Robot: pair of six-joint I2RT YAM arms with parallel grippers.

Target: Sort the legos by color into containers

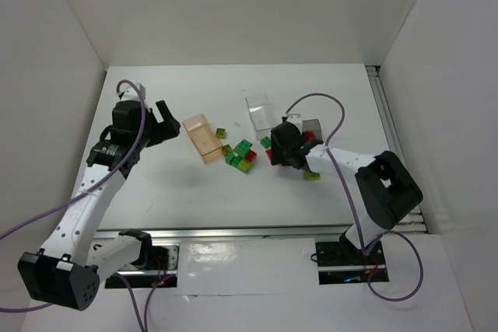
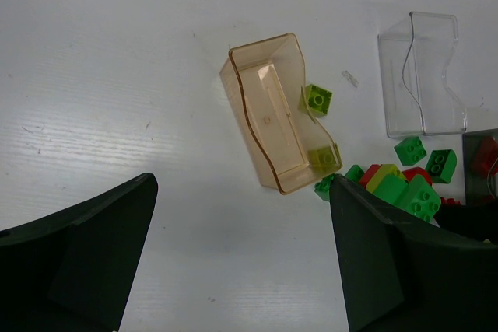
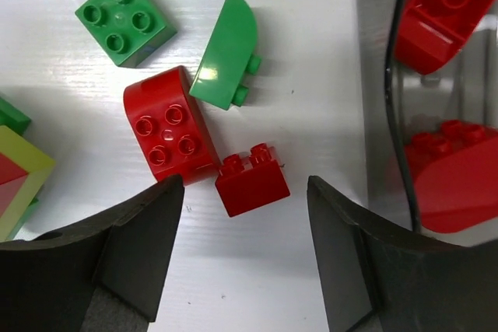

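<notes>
My left claw (image 1: 165, 122) hangs spread wide and empty beside the peach tray (image 1: 201, 138). My right claw (image 3: 245, 192) stands spread around a small red brick (image 3: 251, 183) on the table (image 3: 296, 270), beside the smoky grey tray (image 3: 381, 52). Next, I reckon, pinch it squarely and lift it over.

Legos (image 1: 241, 155) on the table (image 1: 233, 204) between left tray (image 1: 201, 138) and right tray (image 1: 314, 125), third tray (image 1: 261, 110) behind

Robotics lab test cell, to judge by the white desk (image 1: 194, 200) boxed in by white panel walls (image 1: 257, 5), two white-and-black robot arms (image 1: 85, 207) (image 1: 389, 188) bolted to a silver aluminium rail (image 1: 249, 232) at its near edge, purple cables (image 1: 313, 97) looping off them, and small studded plastic toy bricks (image 1: 243, 148) beside open plastic trays (image 1: 201, 138).
</notes>
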